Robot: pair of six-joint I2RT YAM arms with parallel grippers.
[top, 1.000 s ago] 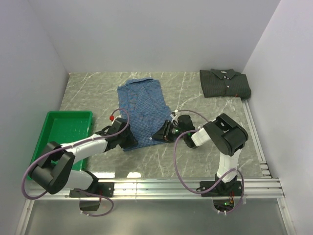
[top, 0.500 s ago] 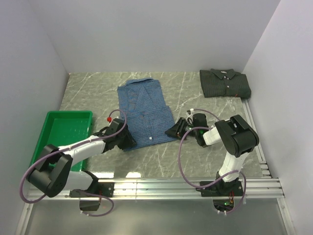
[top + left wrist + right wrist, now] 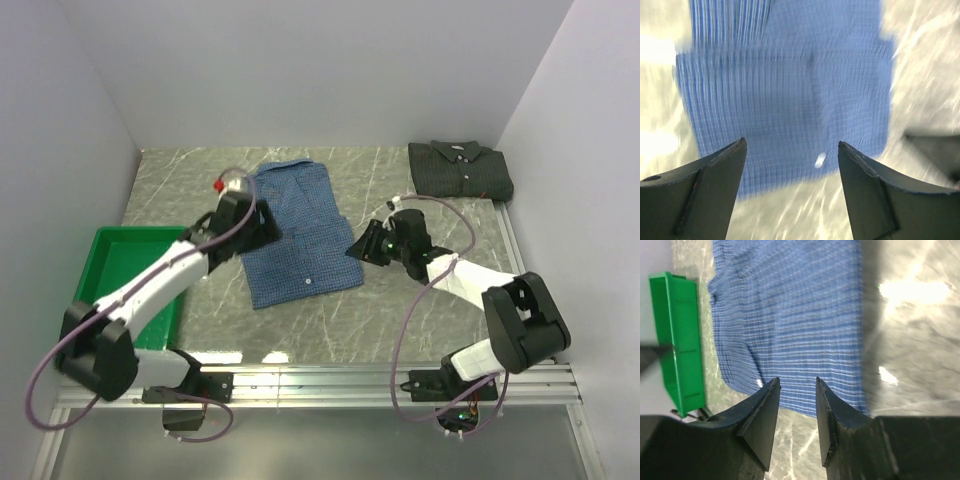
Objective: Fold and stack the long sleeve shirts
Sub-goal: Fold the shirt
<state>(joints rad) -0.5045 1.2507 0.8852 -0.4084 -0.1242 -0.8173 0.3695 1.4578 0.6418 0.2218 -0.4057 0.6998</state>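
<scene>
Blue shirt [image 3: 298, 240] flat on worktop [image 3: 400, 305], beneath left claw [image 3: 791, 142], just left of right claw [image 3: 797, 380]. Left claw spread wide, right narrowly parted, both empty: probably poised to regrip. Dark shirt [image 3: 460, 172] folded beyond right claw

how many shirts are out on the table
2. The blue checked shirt lies folded in the middle; the dark shirt sits folded at the far right corner. No others are visible.

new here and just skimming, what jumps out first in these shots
A blue checked shirt lies folded mid-table, with the left gripper and right gripper open at its two sides. A dark shirt sits folded in the far right corner, and a bright green tray lies at the left edge.
</scene>
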